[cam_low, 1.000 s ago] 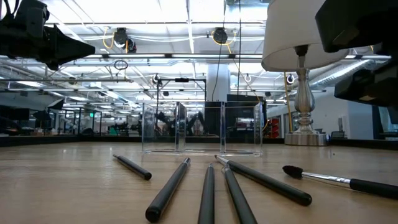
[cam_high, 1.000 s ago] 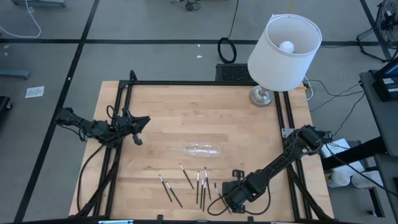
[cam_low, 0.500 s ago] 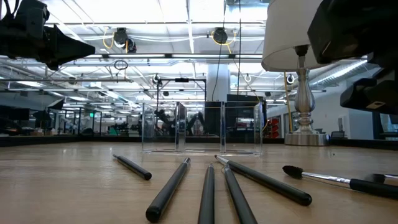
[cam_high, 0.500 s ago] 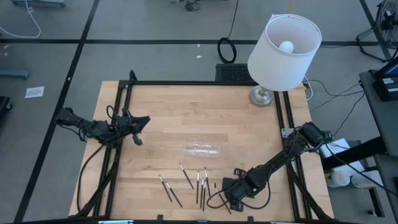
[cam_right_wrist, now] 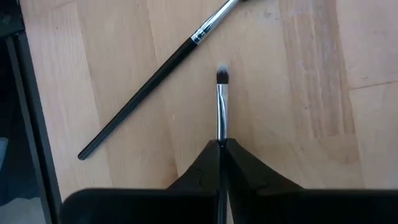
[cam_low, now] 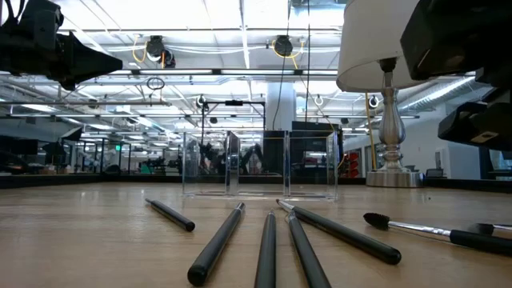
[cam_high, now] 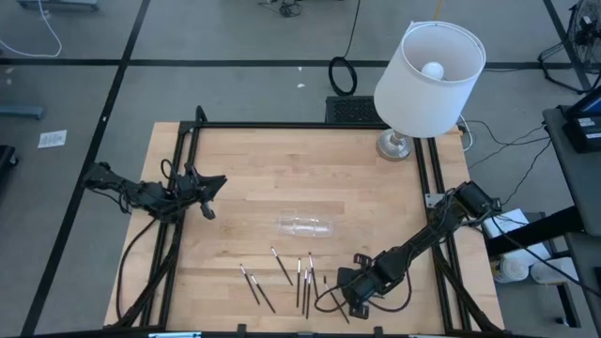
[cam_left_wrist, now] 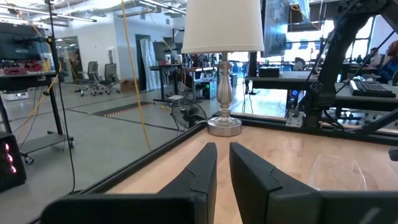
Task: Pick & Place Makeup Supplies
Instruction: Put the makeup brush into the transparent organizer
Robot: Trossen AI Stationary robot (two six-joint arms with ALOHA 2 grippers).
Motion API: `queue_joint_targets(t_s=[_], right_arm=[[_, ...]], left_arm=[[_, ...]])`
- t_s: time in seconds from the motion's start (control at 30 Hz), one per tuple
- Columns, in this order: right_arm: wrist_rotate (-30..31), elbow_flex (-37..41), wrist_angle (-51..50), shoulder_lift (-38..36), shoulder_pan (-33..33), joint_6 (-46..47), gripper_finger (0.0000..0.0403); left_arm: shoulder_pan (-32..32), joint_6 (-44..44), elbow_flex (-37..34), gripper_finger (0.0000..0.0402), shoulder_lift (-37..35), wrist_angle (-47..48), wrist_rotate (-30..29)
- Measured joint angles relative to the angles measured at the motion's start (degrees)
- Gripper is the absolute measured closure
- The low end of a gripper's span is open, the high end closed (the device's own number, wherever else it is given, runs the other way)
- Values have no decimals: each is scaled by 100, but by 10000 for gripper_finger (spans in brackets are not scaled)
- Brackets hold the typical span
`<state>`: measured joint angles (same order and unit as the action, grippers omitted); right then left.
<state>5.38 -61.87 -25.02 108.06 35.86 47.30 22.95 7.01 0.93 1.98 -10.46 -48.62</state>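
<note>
Several thin dark makeup supplies (cam_high: pixel 291 274) lie flat on the wooden table near its front edge; the low view shows them close up (cam_low: pixel 268 240). My right gripper (cam_high: pixel 355 293) points steeply down at their right end, shut on a small brush (cam_right_wrist: pixel 221 106). A longer brush (cam_right_wrist: pixel 149 81) lies slantwise beside it. My left gripper (cam_high: pixel 214 184) waits above the table's left edge; its fingers (cam_left_wrist: pixel 222 155) stand a narrow gap apart with nothing between them. My right gripper pinches the small brush's handle, just behind the silvery collar (cam_right_wrist: pixel 220 134), between its two fingertips. The fingers come from above, slanting. The collar and dark tuft (cam_right_wrist: pixel 222 76) stick out beyond them. Whether the brush is clear of the wood I cannot tell.
A clear plastic tray (cam_high: pixel 305 226) stands mid-table, behind the sticks (cam_low: pixel 260 164). A lamp with a white shade (cam_high: pixel 427 80) stands at the far right corner. Black frame rails (cam_high: pixel 183 188) run along the table's left and right sides.
My right gripper has shifted a little toward the table's far side. In the low view a dark stick end has come into sight at the right edge. The other sticks have not moved.
</note>
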Motion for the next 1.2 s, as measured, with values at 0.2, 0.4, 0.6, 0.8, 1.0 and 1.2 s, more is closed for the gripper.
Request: queue_joint_targets(t_s=[0.2,0.4,0.6,0.8,1.0,1.2], right_arm=[[722,11,-65,-342,-33,-42,402],[790,4,-110,-352,-37,-33,402],[736,0,-114,-355,-37,-23,402],[637,-2,37,-355,-37,-42,402],[497,-9,45,-357,-33,6,400],[483,-7,35,-351,-35,23,358]], left_arm=[[1,0,0,350,2,0,-1],[-2,0,0,350,1,-2,-1],[-2,0,0,350,2,-4,-1],[1,0,0,350,2,-4,1],[1,0,0,350,2,-4,2],[-2,0,0,350,2,-4,-1]])
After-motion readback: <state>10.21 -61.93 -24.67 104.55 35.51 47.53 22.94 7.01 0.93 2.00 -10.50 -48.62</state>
